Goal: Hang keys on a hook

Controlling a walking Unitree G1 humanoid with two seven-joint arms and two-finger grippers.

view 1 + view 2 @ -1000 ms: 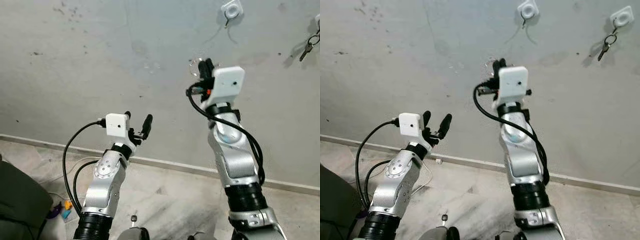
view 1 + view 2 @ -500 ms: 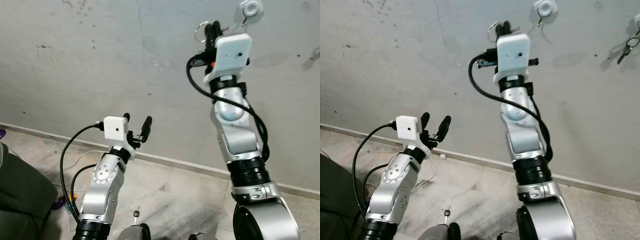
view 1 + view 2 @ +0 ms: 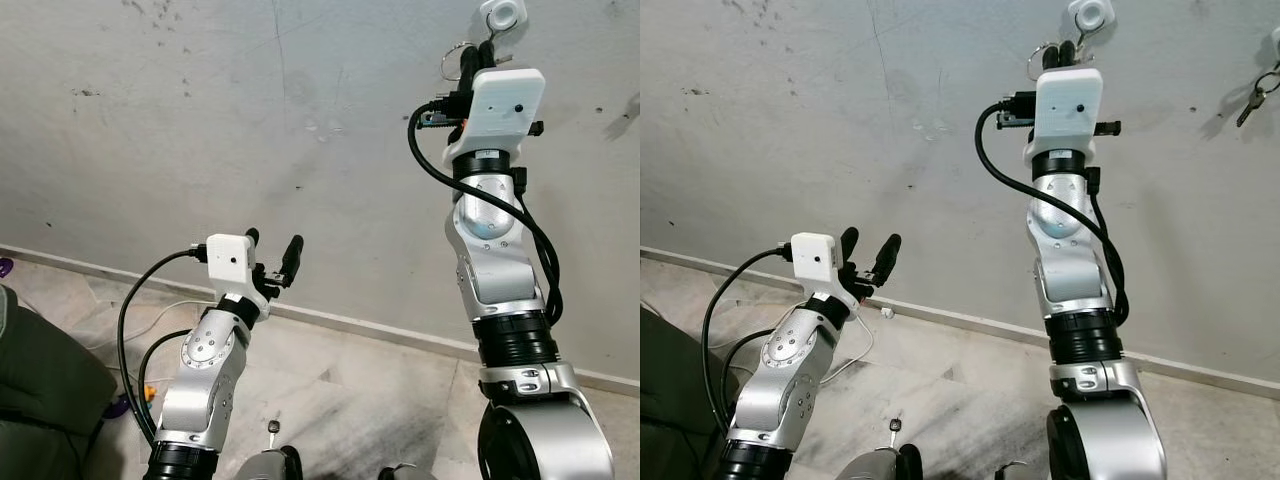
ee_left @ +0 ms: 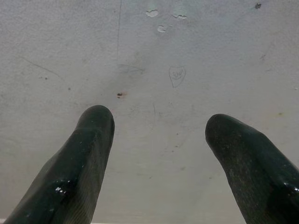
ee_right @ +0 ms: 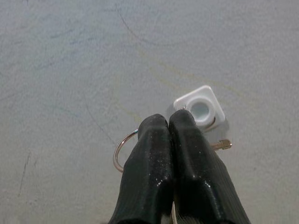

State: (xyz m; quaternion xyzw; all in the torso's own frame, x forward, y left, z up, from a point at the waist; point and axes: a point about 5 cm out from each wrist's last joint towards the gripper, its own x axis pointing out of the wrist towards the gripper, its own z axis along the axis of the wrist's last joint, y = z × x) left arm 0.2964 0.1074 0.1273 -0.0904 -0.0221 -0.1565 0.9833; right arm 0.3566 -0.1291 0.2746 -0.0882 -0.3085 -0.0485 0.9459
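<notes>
A metal key ring (image 5: pixel 122 148) is clamped between the pressed-together fingers of the right tool (image 5: pixel 169 122), with a loop of the ring seen beside one finger and a brass key tip (image 5: pixel 223 144) seen past the other. The ring is held high against the grey wall (image 3: pixel 200 120), just beside a white square hook (image 5: pixel 200 107), whose base is seen directly beyond the fingertips. Whether the ring touches the hook cannot be told. In the head views the right tool (image 3: pixel 1064 50) is raised at the end of an upright silver arm, right under the hook (image 3: pixel 1089 16), and the ring (image 3: pixel 1040 53) is seen at the fingers. Further right on the wall, a second set of keys (image 3: pixel 1256 92) is seen hanging near the picture's edge. The left tool (image 3: pixel 272 252) is held low and well apart from the hook, its fingers (image 4: pixel 88 149) spread apart and nothing between them, facing the bare, marked wall. A white baseboard (image 3: pixel 100 270) is seen below, with a tiled floor (image 3: pixel 340 390); a dark object (image 3: pixel 40 390) is seen at the lower left.
</notes>
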